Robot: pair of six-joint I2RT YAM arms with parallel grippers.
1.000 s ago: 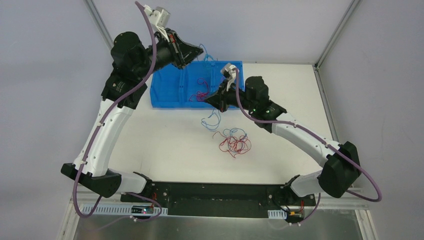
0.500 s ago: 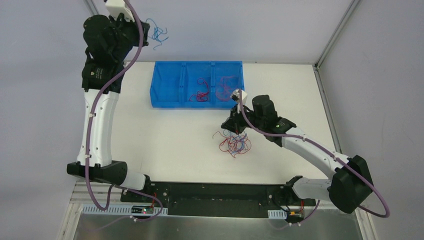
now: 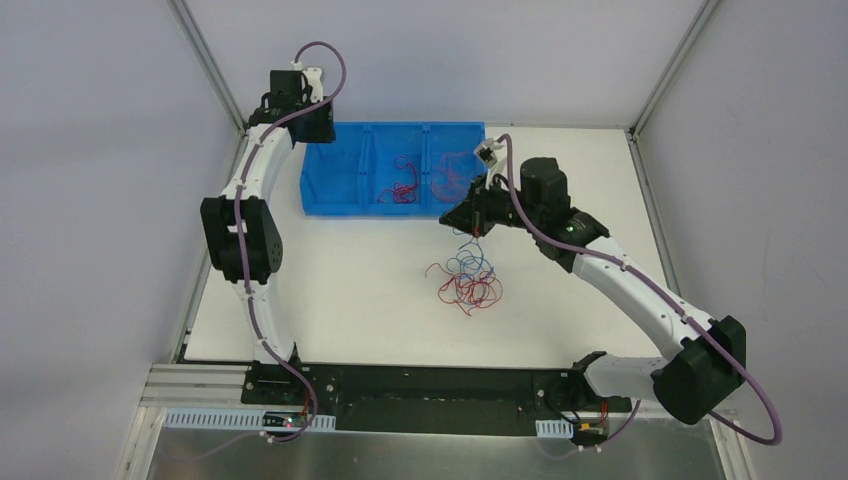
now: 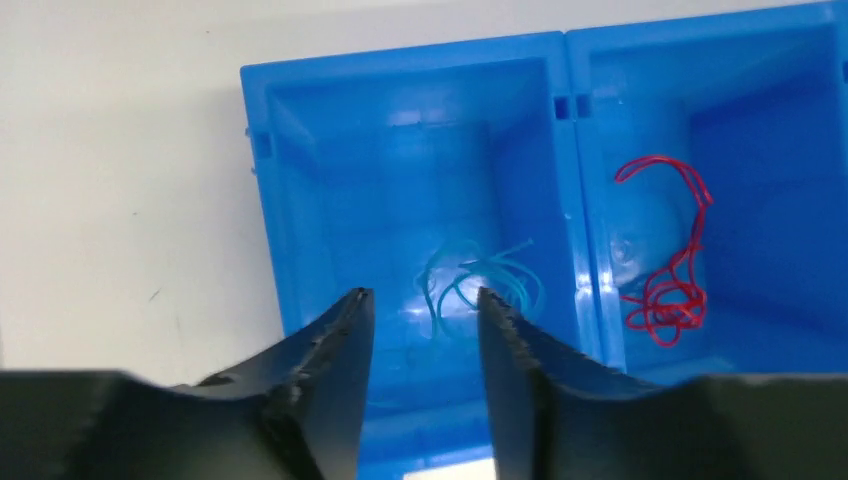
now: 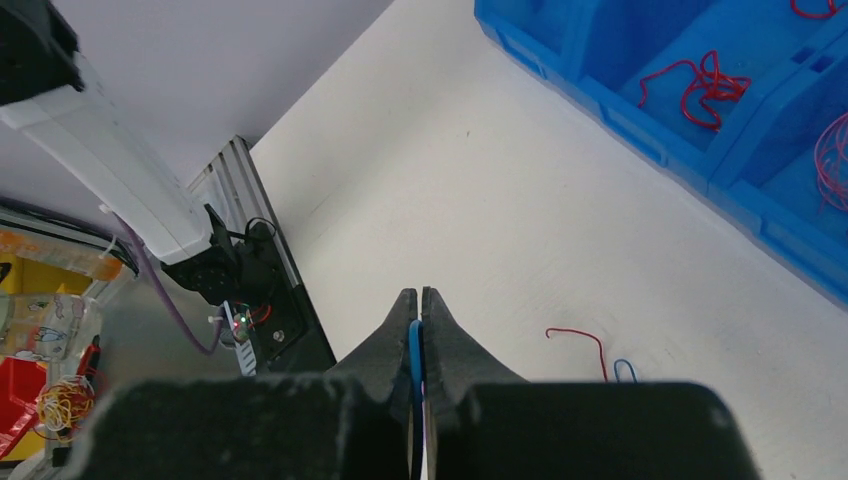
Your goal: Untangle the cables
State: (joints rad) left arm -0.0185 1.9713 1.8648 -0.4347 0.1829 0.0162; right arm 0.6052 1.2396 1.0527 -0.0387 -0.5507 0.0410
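The cables lie as a tangle point(image 3: 468, 283) of red and blue wires on the white table. My right gripper point(image 3: 468, 218) hovers above that pile, shut on a blue cable point(image 5: 414, 340) that hangs down to it point(image 3: 473, 245). A red cable end point(image 5: 580, 338) and a blue loop point(image 5: 625, 370) show beside its fingers. My left gripper point(image 4: 423, 296) is open and empty over the left compartment of the blue bin point(image 4: 300, 250), where a blue cable point(image 4: 478, 285) lies. Red cables point(image 4: 665, 260) rest in the middle compartment.
The blue bin point(image 3: 350, 205) stands at the back of the table with three compartments; the right one holds thin reddish wires point(image 3: 452, 175). Metal frame posts point(image 3: 205, 65) and grey walls close in the sides. The black base rail point(image 3: 430, 385) runs along the near edge.
My left arm swung from high at the back, holding a blue cable, to over the bin's left compartment; its jaws opened and the cable lies there. The right gripper shifted above the pile with a blue cable.
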